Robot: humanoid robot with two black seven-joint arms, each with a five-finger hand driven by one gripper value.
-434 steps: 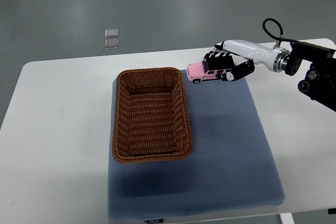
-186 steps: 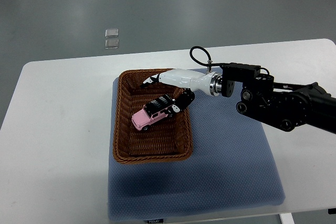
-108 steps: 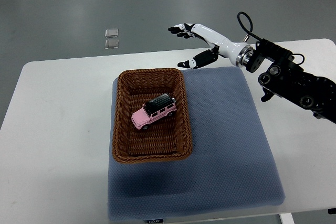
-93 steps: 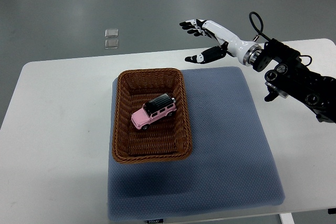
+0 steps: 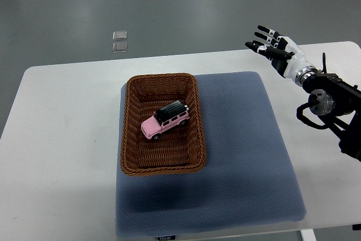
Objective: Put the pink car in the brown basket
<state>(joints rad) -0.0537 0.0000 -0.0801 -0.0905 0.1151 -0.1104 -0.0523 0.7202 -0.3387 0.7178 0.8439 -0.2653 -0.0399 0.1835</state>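
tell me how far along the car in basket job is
Done: the small pink toy car with a black roof lies inside the brown woven wicker basket, which sits on the blue-grey padded mat. In hand: nothing; the right robot hand is empty, fingers spread, up over the white table's far right edge, well clear of the basket. Left: nothing visible remains of the placing itself.

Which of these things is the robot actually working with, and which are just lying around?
Part of the job:
pink car, lying inside the brown basket
right robot hand, open and empty

Just there:
blue mat
white table
two small clear squares on the floor
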